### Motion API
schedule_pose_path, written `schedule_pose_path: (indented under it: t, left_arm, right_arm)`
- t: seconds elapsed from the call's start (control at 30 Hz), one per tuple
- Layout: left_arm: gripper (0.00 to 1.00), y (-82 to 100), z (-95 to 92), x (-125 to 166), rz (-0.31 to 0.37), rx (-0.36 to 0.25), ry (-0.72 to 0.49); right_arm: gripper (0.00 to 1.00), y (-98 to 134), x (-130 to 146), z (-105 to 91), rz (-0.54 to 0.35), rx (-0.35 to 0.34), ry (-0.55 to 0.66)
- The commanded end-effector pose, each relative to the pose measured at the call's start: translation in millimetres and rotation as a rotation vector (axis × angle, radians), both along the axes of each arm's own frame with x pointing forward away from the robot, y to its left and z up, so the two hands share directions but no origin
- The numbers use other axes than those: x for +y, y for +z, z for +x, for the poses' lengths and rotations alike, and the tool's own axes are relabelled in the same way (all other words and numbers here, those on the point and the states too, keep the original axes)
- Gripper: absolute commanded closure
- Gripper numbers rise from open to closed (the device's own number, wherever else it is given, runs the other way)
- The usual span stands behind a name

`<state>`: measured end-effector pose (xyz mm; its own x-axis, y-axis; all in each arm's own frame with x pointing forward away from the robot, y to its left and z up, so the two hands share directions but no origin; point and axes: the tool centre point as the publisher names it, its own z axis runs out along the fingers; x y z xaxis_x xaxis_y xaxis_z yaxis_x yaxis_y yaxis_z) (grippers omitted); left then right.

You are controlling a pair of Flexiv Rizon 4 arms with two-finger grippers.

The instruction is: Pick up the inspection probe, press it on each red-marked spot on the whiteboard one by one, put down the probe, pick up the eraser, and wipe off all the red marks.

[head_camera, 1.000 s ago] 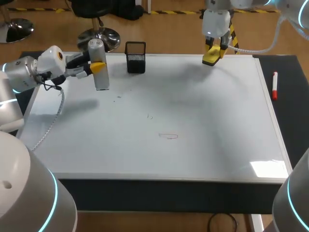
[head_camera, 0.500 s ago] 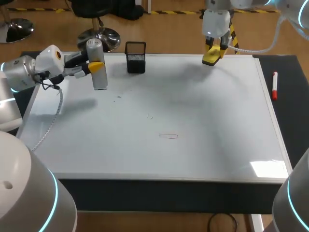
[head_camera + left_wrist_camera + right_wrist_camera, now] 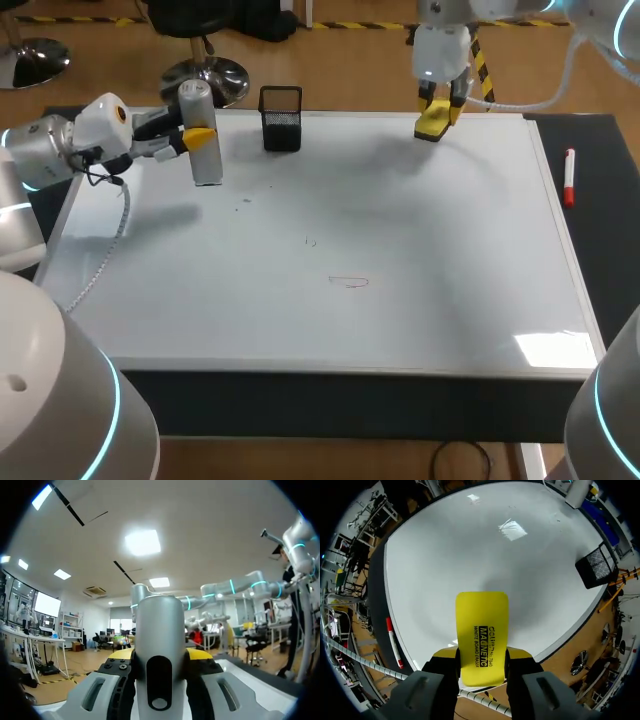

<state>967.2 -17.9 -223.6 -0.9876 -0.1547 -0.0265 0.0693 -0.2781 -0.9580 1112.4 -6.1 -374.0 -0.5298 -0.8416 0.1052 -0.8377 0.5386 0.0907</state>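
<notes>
1. The left gripper (image 3: 196, 138) is pinching the probe (image 3: 208, 165) from two sides. The probe is a silver cylinder standing upright with its long axis vertical, over the far left corner of the whiteboard (image 3: 450, 300). Its lower end hangs clear of the board.
2. A black mesh cup (image 3: 281, 118) stands near the probe, on the side toward the right arm.
3. A faint red outline mark (image 3: 349, 282) lies well apart from both tools. From the eraser it sits toward the robot and toward the left arm. Neither arm looks clearly nearer. Its long axis runs side to side.
4. The right gripper (image 3: 440, 105) is clamped on a yellow eraser (image 3: 432, 124), near the board's far edge. The eraser's long axis runs across the fingers, about level with the board.
5. A red marker (image 3: 568, 176) lies off the board, beyond the eraser on its outer side.
</notes>
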Motion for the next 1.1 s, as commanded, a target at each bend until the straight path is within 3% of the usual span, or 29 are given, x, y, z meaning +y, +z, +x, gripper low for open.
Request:
schedule_pose_path:
  t: [0.03,0.33,0.67,0.93,1.1]
  left_arm:
    - [1.0,1.1,-0.3,-0.1,0.0,-0.001,0.001]
    - [1.0,1.1,-0.3,-0.1,0.0,-0.001,0.001]
    - [1.0,1.1,-0.3,-0.1,0.0,-0.001,0.001]
    - [1.0,1.1,-0.3,-0.1,0.0,-0.001,0.001]
    - [1.0,1.1,-0.3,-0.1,0.0,-0.001,0.001]
  right_arm:
    - [1.0,3.1,9.8,-25.4,-0.028,-0.027,0.026]
    - [1.0,8.7,50.3,-103.1,-0.081,-0.072,0.15]
    - [1.0,9.0,102.9,-179.2,-0.076,-0.12,0.24]
    - [1.0,5.2,135.3,-217.7,-0.121,-0.143,0.277]
    - [1.0,0.1,161.2,-237.8,-0.092,-0.157,0.307]
